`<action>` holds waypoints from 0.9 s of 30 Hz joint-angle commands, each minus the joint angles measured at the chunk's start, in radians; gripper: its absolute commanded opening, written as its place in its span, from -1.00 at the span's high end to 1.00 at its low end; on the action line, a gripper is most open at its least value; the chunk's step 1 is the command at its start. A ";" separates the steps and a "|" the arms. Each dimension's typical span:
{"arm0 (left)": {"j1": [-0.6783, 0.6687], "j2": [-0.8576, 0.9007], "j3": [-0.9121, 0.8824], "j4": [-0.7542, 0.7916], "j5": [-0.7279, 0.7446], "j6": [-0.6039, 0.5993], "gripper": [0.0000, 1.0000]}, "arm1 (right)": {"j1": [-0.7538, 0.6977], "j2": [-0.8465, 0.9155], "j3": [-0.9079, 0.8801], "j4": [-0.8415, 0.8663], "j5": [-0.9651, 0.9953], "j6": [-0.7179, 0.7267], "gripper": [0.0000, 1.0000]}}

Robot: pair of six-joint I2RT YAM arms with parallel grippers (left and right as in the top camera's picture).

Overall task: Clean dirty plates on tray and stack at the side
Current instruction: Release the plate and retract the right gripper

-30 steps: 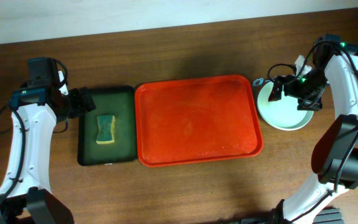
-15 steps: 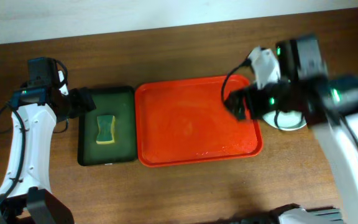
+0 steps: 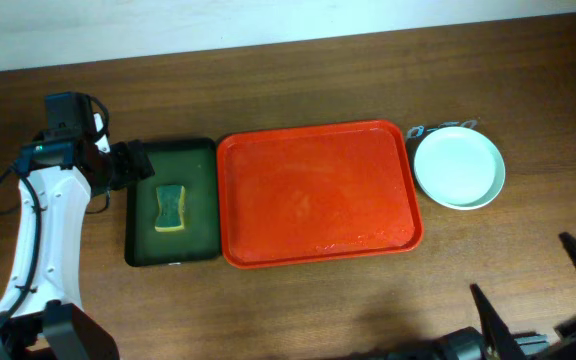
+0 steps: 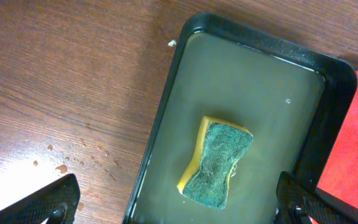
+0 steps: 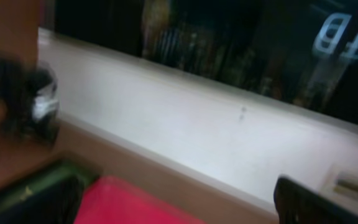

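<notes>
- Left tool [image 3: 140, 163] hangs with its fingers wide apart and nothing between them, over the 9 o'clock rim of the green tray [image 3: 194, 172]. A sponge [image 4: 219, 163] lies below it in shallow water.
- Right tool [image 5: 179, 208] is also spread wide and grips nothing. Its camera is tipped up toward a pale wall, and that view is blurred.
- The plates [image 3: 458, 168] sit as one neat pile on the desk [image 3: 298, 310], just beside the red tray [image 3: 318, 190] at about its 2 o'clock. From above they show as a single pale disc with no yellow smear on top. How many lie in the pile cannot be told.
- The red tray carries no plate, only a faint wet sheen, so the task looks finished or nearly so.
- The plates are likely stiff, shallow and fairly light. They are probably damp from wiping, so they would be slick under the fingers.
- Any further hold is best taken at the raised rim, one finger over the lip and one under it. The 3 o'clock side is free of the tray.
- A pinch that reaches too deep could catch the plate beneath as well, and a knock could push the whole pile sideways.
</notes>
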 commanded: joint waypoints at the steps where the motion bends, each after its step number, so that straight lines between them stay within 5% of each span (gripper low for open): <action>1: 0.002 -0.010 0.008 -0.001 0.004 -0.013 -0.99 | -0.048 -0.132 -0.295 0.258 -0.022 -0.014 -0.97; 5: 0.002 -0.010 0.008 -0.001 0.004 -0.013 -0.98 | -0.083 -0.267 -0.746 0.843 -0.082 -0.014 -0.97; 10: 0.002 -0.010 0.008 -0.001 0.004 -0.013 -0.98 | -0.112 -0.312 -1.059 1.139 -0.081 -0.013 -0.97; 19: 0.002 -0.010 0.008 -0.001 0.004 -0.013 -0.98 | -0.179 -0.312 -1.277 1.084 -0.044 -0.010 -0.97; 24: 0.002 -0.010 0.008 -0.001 0.004 -0.013 -0.98 | -0.179 -0.312 -1.285 0.809 -0.044 -0.010 -0.97; 27: 0.002 -0.010 0.008 -0.001 0.004 -0.013 -0.98 | -0.179 -0.312 -1.285 0.801 -0.044 -0.010 -0.97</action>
